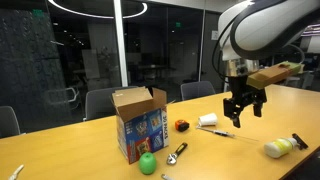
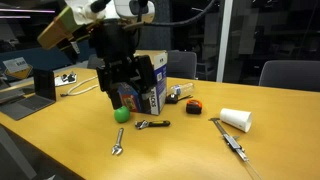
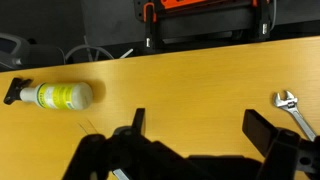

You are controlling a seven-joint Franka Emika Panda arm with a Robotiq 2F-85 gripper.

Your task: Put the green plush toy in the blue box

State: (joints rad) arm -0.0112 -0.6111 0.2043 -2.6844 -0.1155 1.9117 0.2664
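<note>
The green plush toy point(image 1: 148, 163) is a small round ball lying on the wooden table just in front of the blue box point(image 1: 137, 128), whose top flaps stand open. Both show in both exterior views, the toy point(image 2: 121, 114) beside the box point(image 2: 156, 82). My gripper point(image 1: 244, 113) hangs open and empty above the table, well away from the toy and box. It also shows in an exterior view point(image 2: 127, 88). In the wrist view my two fingers point(image 3: 200, 125) are spread over bare table. The toy and box are out of the wrist view.
A wrench point(image 1: 177, 152), an orange tape measure point(image 1: 181, 125), a white cup point(image 1: 208, 119), a thin tool point(image 1: 222, 132) and a yellow-green bottle point(image 1: 282, 146) lie on the table. The wrist view shows the bottle point(image 3: 55, 95) and a wrench point(image 3: 293, 108). A laptop point(image 2: 40, 85) stands at one end.
</note>
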